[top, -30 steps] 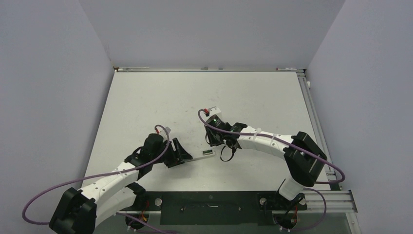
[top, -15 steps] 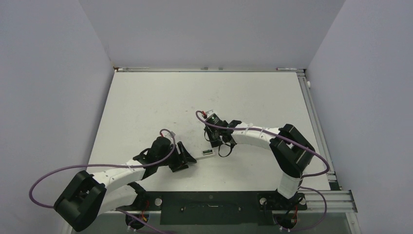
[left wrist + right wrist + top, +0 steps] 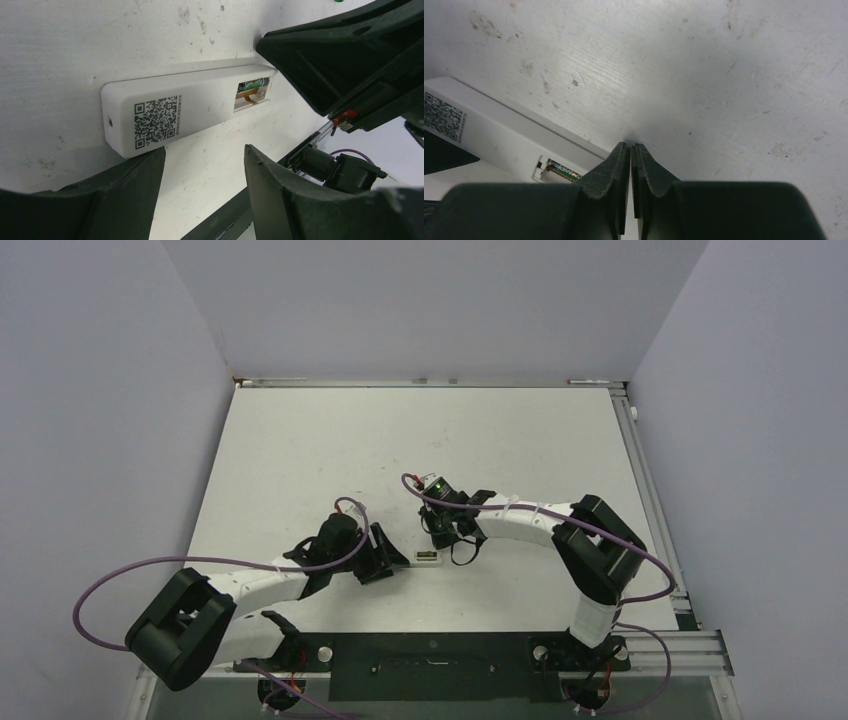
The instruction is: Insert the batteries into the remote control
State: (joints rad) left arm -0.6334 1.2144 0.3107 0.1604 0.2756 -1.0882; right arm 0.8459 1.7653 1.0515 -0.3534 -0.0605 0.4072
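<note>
The remote control (image 3: pixel 427 557) is a slim white bar lying back-up on the table, with a QR code (image 3: pixel 157 116) on it and its battery compartment open. A battery (image 3: pixel 253 84) with a green-and-gold label lies in the compartment and also shows in the right wrist view (image 3: pixel 563 171). I see no other battery. My left gripper (image 3: pixel 205 150) is open and empty, with one fingertip at the remote's QR end (image 3: pixel 385 560). My right gripper (image 3: pixel 630 145) is shut with nothing visible between the fingers, its tips at the remote's (image 3: pixel 499 131) edge by the compartment (image 3: pixel 441 537).
The white table (image 3: pixel 330 450) is scuffed and walled on three sides. A metal rail (image 3: pixel 650 490) runs along its right edge. The dark base plate (image 3: pixel 430 665) holding both arms lies at the near edge. Purple cables loop off both arms.
My left gripper has moved right, up to the remote's end. My right gripper has drawn in and come down close to the remote's other end. The remote has shifted slightly.
</note>
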